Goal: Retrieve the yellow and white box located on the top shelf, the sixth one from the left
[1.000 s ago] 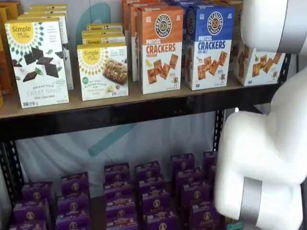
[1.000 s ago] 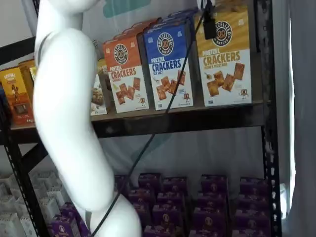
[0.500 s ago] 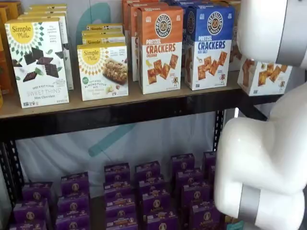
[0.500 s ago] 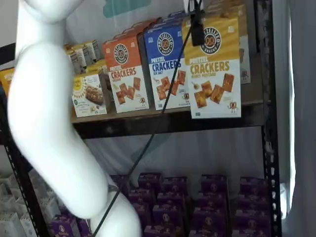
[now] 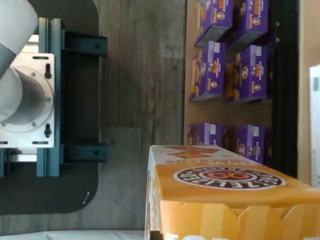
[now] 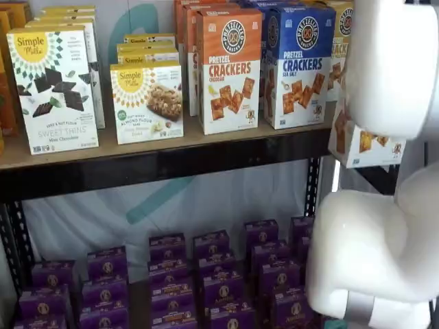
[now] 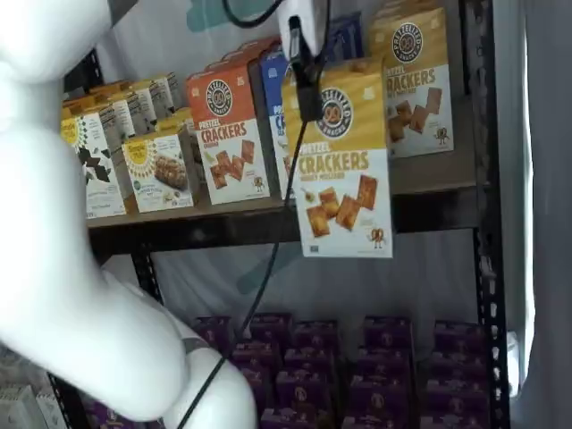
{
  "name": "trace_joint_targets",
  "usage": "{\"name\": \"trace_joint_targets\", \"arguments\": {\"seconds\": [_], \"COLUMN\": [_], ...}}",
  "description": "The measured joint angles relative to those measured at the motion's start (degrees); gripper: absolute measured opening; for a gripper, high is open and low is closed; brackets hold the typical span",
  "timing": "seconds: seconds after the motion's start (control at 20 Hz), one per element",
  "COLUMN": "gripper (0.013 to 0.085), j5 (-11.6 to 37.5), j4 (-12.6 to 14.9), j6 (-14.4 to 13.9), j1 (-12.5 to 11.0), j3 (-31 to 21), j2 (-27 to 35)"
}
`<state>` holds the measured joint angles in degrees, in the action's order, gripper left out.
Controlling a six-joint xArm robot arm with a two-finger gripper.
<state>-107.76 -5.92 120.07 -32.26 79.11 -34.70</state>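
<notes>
My gripper (image 7: pixel 310 88) is shut on the yellow and white box (image 7: pixel 344 161), gripping it at its mustard-yellow top. The box hangs upright in front of the top shelf (image 7: pixel 429 192), clear of the board, and covers part of the front rail. One black finger (image 7: pixel 304 76) shows on the box's front. In a shelf view only the box's lower white part (image 6: pixel 367 144) shows beside my white arm (image 6: pixel 394 62). In the wrist view the box's yellow top with its round dark logo (image 5: pixel 225 187) fills the near corner.
A second yellow-topped crackers box (image 7: pixel 413 80) stands on the top shelf behind the held one. The orange-topped box (image 6: pixel 230 68) and blue-topped box (image 6: pixel 298 65) stand beside its slot. Several purple boxes (image 6: pixel 219 274) fill the lower level. A black cable (image 7: pixel 268 268) hangs down.
The gripper has drawn the yellow and white box off the top shelf, out toward the cameras and slightly lower. A second yellow box behind it has come into sight.
</notes>
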Motion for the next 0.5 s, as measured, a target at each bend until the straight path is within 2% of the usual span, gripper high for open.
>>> {"name": "trace_joint_targets", "arguments": {"seconds": [0.1,0.2,0.5], "gripper": [0.061,0.061,0.061], "j5": [-0.48,-0.72,-0.54], "j4": [0.91,1.27,1.45], "j6": [-2.39,-3.92,-7.07], "j1": [2.71,4.35,7.46], "j3": [-2.06,-3.34,-6.14], "j2": [-1.84,-2.96,-5.19]}}
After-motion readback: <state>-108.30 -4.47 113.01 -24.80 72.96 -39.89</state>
